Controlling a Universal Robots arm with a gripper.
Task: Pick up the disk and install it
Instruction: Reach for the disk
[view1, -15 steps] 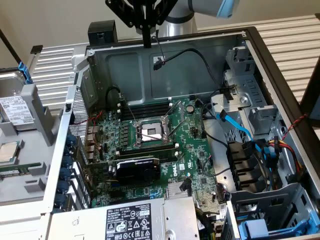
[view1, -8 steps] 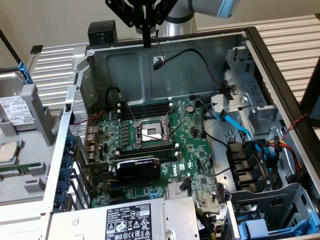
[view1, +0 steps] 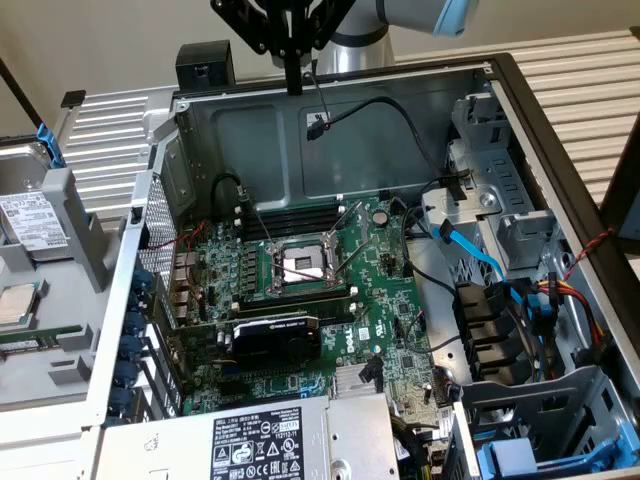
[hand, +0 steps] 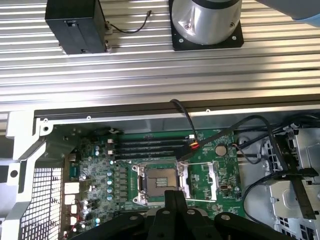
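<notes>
Lowest in the exterior view sits the grey power supply (view1: 270, 440), the gripper (view1: 292, 60) hangs at top centre, its grip impossible to judge, and the disk (view1: 30, 215) rests at far left.

Single arm (view1: 400, 15) reached in from the top of the exterior view, silver base and a pale blue joint cap, black gripper (view1: 292, 85) hung straight down, narrow black fingers (hand: 175, 200) pressed together, nothing held between them

Silver disk (view1: 30, 215), white label, blue carrier, exterior view's far left
</notes>
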